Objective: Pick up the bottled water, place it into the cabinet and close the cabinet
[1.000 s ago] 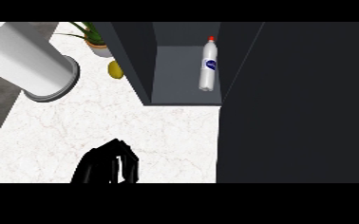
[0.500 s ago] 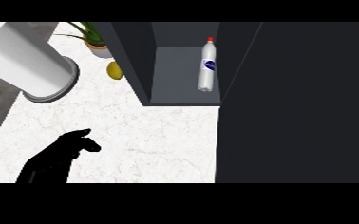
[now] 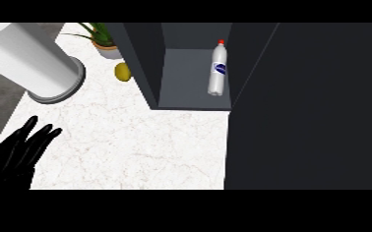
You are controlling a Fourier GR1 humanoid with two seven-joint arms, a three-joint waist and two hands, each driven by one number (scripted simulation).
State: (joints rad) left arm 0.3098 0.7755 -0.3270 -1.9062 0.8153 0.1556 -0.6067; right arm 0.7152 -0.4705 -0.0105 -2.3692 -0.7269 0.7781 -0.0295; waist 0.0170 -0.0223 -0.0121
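bottled water [image 3: 216, 71]: one bottle, clear with a red cap and a blue label, standing inside the cabinet, upper middle of the frame, close to the inner right wall

cabinet [image 3: 195, 78]: one, dark grey, open at the front so you can see right in; the bottle's the only thing on its floor

door [image 3: 301, 108]: big dark panel filling the right side of the frame, pretty sure it's the cabinet door swung open

counter [image 3: 138, 142]: white marble-looking top with faint veins, fills the lower middle and left

lemon [image 3: 123, 72]: one yellow fruit, just left of the cabinet's side wall

plant [image 3: 102, 37]: one potted plant, green leaves, upper left, behind the lemon

cylinder [image 3: 36, 64]: one big white-grey cylinder thing with a round base at the upper left, can't tell what it is

left hand [image 3: 23, 152]: black, lower left corner, fingers straight and spread, pointing up, holding nothing, well apart from the bottle

right hand: doesn't show anywhere
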